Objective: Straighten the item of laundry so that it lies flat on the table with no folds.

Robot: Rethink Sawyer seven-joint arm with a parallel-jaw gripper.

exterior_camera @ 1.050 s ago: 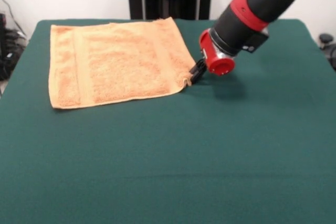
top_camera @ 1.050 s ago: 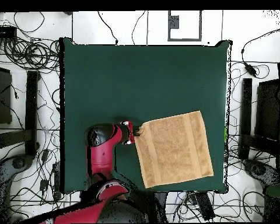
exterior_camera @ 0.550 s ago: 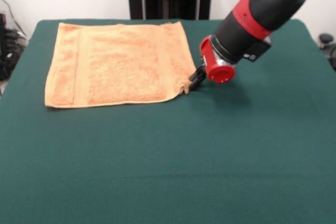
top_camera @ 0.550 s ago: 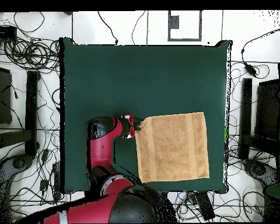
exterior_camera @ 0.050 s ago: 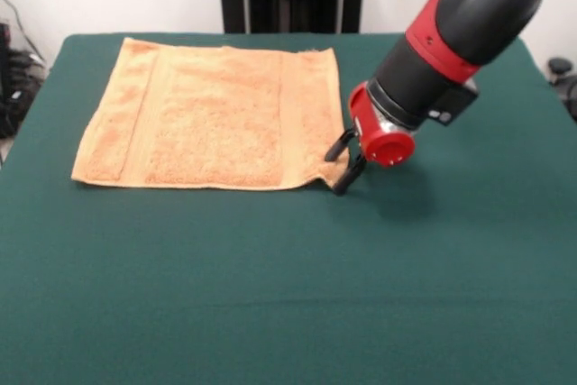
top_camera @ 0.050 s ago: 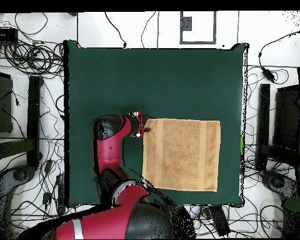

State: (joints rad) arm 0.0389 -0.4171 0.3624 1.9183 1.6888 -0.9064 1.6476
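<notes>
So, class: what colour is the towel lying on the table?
Orange-tan towel, clearest in the front view.

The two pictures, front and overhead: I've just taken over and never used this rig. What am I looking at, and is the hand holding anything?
The red and black machine is a single robot arm; the black pincer at its tip is its hand. One picture looks across the table at the robot. The other looks straight down, with the robot's base at the bottom, so sides are swapped between them. On the dark green table lies one orange towel, spread nearly flat. The hand is at the towel's corner, which looks slightly lifted. In the overhead picture that is the towel's upper left corner, by the hand. It appears to pinch that corner, though I cannot confirm the grip.
</notes>
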